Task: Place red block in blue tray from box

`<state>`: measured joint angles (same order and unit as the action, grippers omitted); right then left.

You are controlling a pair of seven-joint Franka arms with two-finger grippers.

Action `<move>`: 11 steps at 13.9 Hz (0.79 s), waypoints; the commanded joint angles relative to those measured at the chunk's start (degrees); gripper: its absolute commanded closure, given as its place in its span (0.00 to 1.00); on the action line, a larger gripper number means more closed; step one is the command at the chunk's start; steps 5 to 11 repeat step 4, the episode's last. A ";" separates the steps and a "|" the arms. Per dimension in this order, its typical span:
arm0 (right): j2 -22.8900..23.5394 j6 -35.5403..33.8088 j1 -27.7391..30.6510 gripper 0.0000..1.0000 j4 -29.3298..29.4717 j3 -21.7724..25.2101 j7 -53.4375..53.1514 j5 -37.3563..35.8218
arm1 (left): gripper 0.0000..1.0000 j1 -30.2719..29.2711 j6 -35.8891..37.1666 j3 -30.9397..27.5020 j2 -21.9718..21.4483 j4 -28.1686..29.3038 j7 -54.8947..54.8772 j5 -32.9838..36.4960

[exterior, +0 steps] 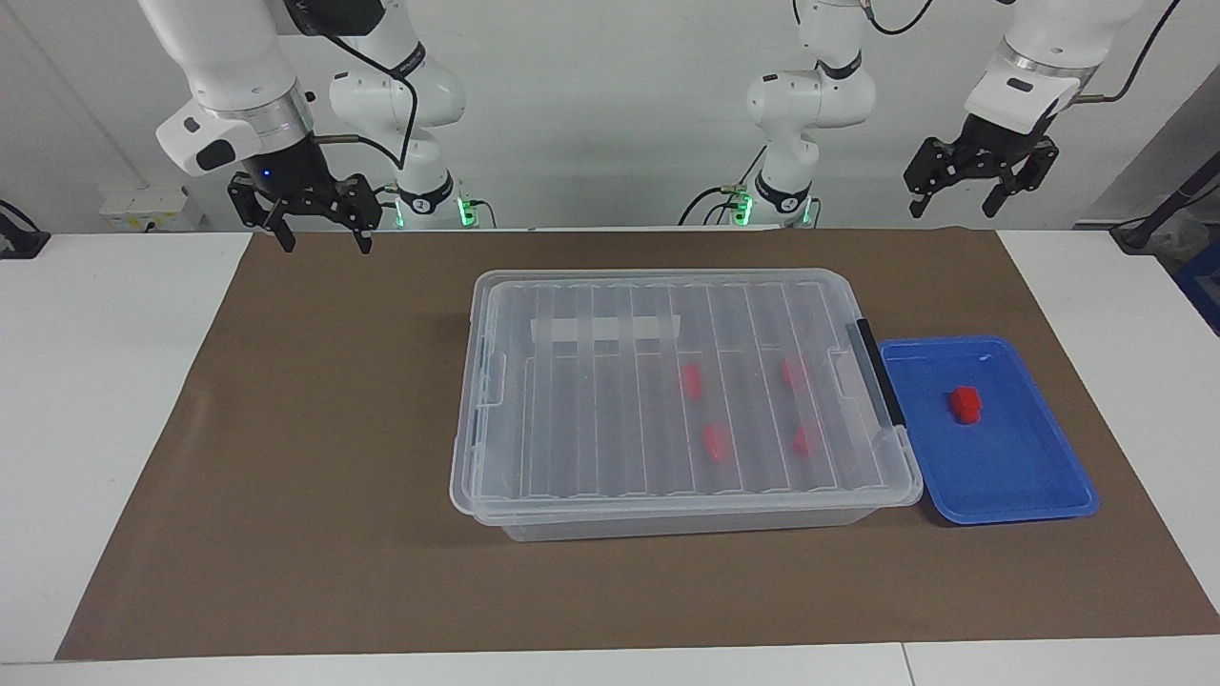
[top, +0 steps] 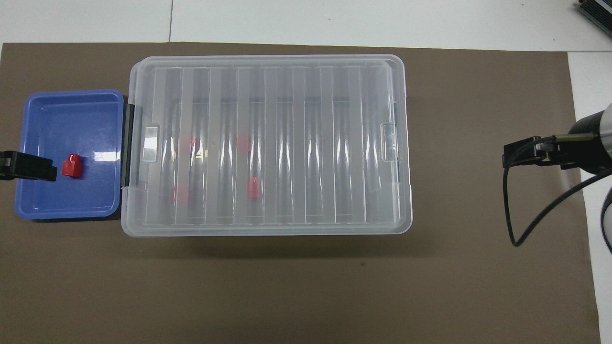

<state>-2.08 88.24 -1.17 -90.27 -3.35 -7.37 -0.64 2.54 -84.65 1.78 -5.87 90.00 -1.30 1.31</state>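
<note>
The clear box (exterior: 620, 419) stands mid-table with its ribbed lid shut; it also shows in the overhead view (top: 296, 143). Several red blocks show through the lid, one of them (exterior: 693, 381) near the middle. The blue tray (exterior: 1010, 476) sits beside the box's black handle bar (exterior: 877, 372), toward the left arm's end. One red block (exterior: 965, 403) lies in the tray, also in the overhead view (top: 71, 165). My left gripper (exterior: 953, 210) hangs open and empty, raised, above the tray's end of the mat. My right gripper (exterior: 325, 243) is open and empty, raised over the mat at the right arm's end.
A brown mat (exterior: 334, 476) covers the white table under the box and tray (top: 71, 119). The mat is bare between the box and the right arm's end. A black cable (top: 514, 210) hangs from the right arm's wrist.
</note>
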 commanded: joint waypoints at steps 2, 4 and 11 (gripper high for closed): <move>-1.79 0.09 0.46 0.00 -2.19 -0.08 1.22 0.90 | 0.00 0.19 -0.94 0.06 -0.45 0.95 -0.90 0.97; -1.79 0.53 0.46 0.00 -2.37 -0.08 0.96 0.90 | 0.00 0.19 -5.07 -0.55 -1.16 4.73 -0.73 0.97; -1.79 0.53 0.46 0.00 -2.37 -0.08 0.96 0.90 | 0.00 0.19 -5.07 -0.55 -1.16 4.73 -0.73 0.97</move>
